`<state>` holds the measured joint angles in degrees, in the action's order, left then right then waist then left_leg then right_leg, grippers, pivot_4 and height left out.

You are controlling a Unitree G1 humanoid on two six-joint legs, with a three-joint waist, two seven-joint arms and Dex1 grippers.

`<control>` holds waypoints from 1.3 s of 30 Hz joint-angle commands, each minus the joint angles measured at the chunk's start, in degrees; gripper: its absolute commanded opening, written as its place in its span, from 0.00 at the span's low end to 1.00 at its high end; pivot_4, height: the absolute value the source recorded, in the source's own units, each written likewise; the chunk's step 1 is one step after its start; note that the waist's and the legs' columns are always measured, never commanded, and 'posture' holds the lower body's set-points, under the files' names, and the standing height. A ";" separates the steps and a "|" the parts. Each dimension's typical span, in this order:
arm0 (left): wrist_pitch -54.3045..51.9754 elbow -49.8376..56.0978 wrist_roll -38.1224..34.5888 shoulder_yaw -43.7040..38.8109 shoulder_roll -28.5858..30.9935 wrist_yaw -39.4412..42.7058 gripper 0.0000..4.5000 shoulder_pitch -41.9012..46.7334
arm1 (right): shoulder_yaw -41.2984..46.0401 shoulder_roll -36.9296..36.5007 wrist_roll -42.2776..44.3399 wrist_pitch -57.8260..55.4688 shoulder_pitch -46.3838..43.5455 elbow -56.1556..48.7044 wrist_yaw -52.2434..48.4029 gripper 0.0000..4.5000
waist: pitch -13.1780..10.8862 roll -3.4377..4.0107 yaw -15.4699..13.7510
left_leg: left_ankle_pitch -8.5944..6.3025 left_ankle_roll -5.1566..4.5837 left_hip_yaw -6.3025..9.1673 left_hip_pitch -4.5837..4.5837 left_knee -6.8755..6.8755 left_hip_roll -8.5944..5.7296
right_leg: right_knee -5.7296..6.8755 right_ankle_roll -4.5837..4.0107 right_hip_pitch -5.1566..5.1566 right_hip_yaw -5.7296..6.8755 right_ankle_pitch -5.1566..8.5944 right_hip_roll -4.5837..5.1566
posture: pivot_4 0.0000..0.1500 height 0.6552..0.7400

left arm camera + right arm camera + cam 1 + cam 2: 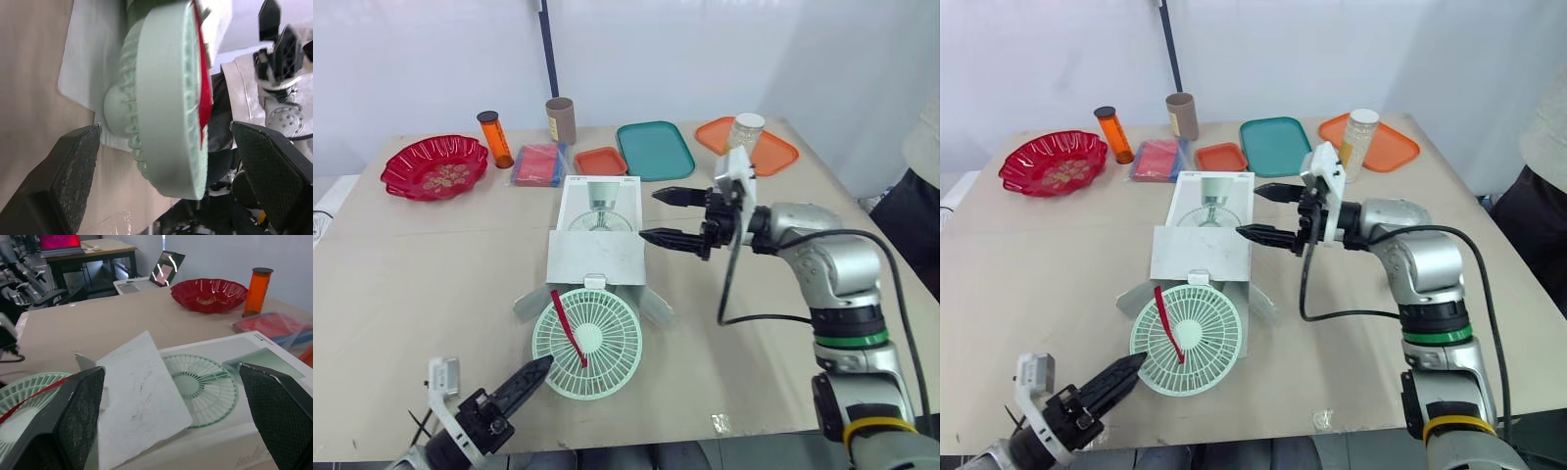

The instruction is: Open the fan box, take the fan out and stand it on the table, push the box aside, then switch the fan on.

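Left eye view: left end effector (165, 131), right end effector (651, 215) wide; fan (587, 343), box (597, 257) between; trays (655, 149) behind.

No word or number can be read anywhere. The fan box (210, 382) under the right gripper (651, 215) carries small print at one corner, and the brown canister (560, 119) beyond it a pale label, both illegible.
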<state>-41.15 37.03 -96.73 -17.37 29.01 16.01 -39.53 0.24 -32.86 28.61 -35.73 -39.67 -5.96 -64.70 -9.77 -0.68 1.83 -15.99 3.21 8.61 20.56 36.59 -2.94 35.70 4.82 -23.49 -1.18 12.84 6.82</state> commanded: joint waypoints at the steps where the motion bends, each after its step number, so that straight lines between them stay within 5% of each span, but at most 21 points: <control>1: -0.60 0.19 -0.46 -4.46 2.55 4.53 1.00 -2.25 | 0.87 -2.54 2.44 1.61 2.18 -5.03 -2.95 0.99 | -0.05 -0.09 -0.02 | 0.00 0.00 0.01 0.00 0.00 0.02 | 0.00 -0.01 0.01 0.02 0.02 -0.02 | 1.00 0.98; 21: -3.44 -7.55 -1.56 5.39 2.10 -5.10 1.00 19.10 | -1.94 -1.74 2.32 2.48 4.05 -6.53 0.45 0.99 | -0.13 -0.17 -0.27 | -0.03 0.06 -0.03 0.02 0.02 0.20 | -0.23 0.02 0.02 -0.01 -0.39 -0.24 | 1.00 0.98; 24: -3.73 -6.84 -2.96 6.19 2.19 -6.52 0.85 20.07 | -2.08 -1.66 2.25 2.59 4.13 -6.62 0.94 1.00 | -0.13 -0.17 -0.35 | -0.03 0.06 -0.03 0.01 0.02 0.22 | -0.23 0.01 0.02 -0.01 -0.40 -0.25 | 1.00 0.98; 29: -4.05 -6.65 -4.41 5.35 2.93 -7.12 0.44 19.55 | -2.04 -1.97 2.82 2.77 4.86 -7.38 0.83 1.00 | -0.13 -0.17 -0.35 | -0.04 0.06 -0.04 0.01 0.02 0.22 | -0.23 0.01 0.01 -0.01 -0.40 -0.25 | 1.00 0.98; 39: -5.36 -7.60 -2.41 4.54 4.30 -3.68 0.43 13.03 | -2.05 -3.65 3.37 3.16 6.98 -8.93 -0.84 1.00 | -0.13 -0.17 -0.37 | -0.04 0.07 -0.06 0.00 0.02 0.25 | -0.24 -0.01 0.02 -0.02 -0.38 -0.28 | 1.00 0.98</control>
<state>-45.42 28.86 -100.28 -12.38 32.63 11.91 -24.72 -2.31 -36.04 30.83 -33.50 -32.15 -12.27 -65.07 -9.90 -0.85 1.46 -16.03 3.28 8.50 20.54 36.61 -2.68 35.46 4.77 -23.46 -1.21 12.46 6.54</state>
